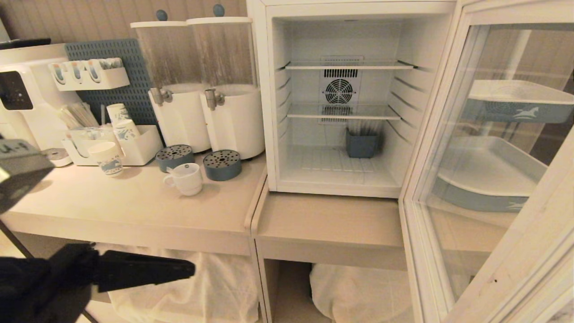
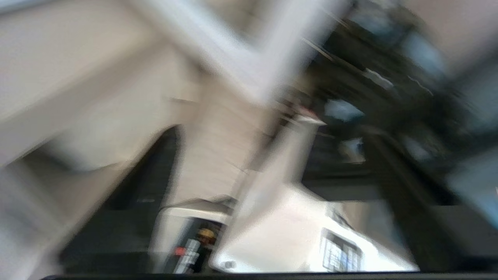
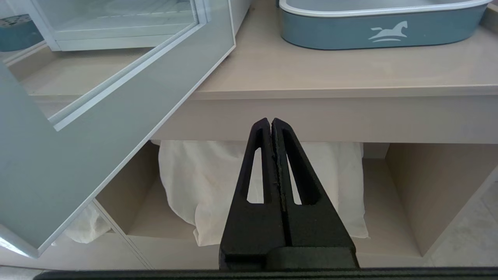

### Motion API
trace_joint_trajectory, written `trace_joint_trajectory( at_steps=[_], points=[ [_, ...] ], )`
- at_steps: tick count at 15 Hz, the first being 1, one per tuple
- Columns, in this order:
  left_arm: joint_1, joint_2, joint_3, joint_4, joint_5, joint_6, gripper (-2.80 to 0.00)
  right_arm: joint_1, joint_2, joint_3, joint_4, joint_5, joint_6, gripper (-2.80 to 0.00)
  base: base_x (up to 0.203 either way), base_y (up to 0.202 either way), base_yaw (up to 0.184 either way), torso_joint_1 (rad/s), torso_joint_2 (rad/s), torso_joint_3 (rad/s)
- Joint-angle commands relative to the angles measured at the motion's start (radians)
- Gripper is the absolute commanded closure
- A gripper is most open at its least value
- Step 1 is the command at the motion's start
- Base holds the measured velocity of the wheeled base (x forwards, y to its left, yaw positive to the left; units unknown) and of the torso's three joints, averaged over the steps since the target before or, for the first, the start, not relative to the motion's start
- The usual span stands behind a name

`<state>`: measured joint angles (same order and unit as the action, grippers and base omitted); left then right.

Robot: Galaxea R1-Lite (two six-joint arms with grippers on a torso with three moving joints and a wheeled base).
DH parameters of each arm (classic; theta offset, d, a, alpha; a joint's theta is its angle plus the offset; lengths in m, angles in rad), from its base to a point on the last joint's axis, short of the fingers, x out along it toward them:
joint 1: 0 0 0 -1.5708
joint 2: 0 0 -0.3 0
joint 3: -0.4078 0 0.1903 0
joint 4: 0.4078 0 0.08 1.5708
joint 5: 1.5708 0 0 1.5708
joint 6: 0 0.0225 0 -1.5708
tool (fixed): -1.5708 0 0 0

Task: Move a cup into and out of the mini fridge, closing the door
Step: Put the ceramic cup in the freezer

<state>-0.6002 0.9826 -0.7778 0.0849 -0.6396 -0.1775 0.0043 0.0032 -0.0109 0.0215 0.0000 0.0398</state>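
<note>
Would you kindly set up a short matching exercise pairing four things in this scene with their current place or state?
Things:
1. cup
2. door
3. right gripper
4. blue bin

States:
A. swung wide open
B. on the fridge floor, at the back
C. shut, holding nothing
D. on the counter, before the drip trays

Pairs: 1-D, 2-A, 3-C, 4-B

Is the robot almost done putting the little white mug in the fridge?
That part is done. The door of the mini fridge is still wide open. The cup sits back on the counter. The left gripper is low in front, holding nothing; the right gripper is parked shut. Only closing remains.
</note>
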Motion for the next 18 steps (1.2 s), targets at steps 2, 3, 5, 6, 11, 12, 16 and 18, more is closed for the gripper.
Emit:
trace_joint_trajectory(
  at_steps=[2,3,5,6,11,12,16,18],
  points=[
    [0.170,-0.190,0.131,0.018,0.155,-0.025,0.00,0.000,0.001,0.000,0.000,0.000,0.000,0.00,0.000,0.000,0.000,0.000,0.00,0.000],
    [0.178,-0.234,0.171,0.024,0.261,-0.031,0.00,0.000,0.000,0.000,0.000,0.000,0.000,0.00,0.000,0.000,0.000,0.000,0.00,0.000],
    [0.187,-0.294,0.206,0.050,0.359,-0.059,0.00,0.000,0.001,0.000,-0.002,0.000,0.000,0.00,0.000,0.000,0.000,0.000,0.00,0.000],
    [0.196,-0.335,0.203,0.096,0.383,-0.078,0.00,0.000,0.001,0.000,-0.002,0.000,0.000,0.00,0.000,0.000,0.000,0.000,0.00,0.000],
    [0.421,-0.599,0.098,0.440,0.416,-0.113,0.00,0.000,0.001,0.000,-0.002,0.000,0.000,0.00,0.000,0.000,0.000,0.000,0.00,0.000],
    [0.468,-0.661,0.088,0.497,0.416,-0.117,0.00,0.000,0.001,0.001,-0.004,0.000,0.000,0.00,0.000,0.000,0.000,0.000,0.00,0.000],
    [0.583,-0.911,0.088,0.686,0.421,-0.077,0.00,0.000,0.001,0.002,-0.005,0.000,0.000,0.00,0.000,0.000,0.000,0.000,0.00,0.000],
    [0.593,-0.985,0.072,0.877,0.438,-0.046,0.00,0.000,0.001,0.002,-0.007,0.000,0.000,0.00,0.000,0.000,0.000,0.000,0.00,0.000]
  ],
)
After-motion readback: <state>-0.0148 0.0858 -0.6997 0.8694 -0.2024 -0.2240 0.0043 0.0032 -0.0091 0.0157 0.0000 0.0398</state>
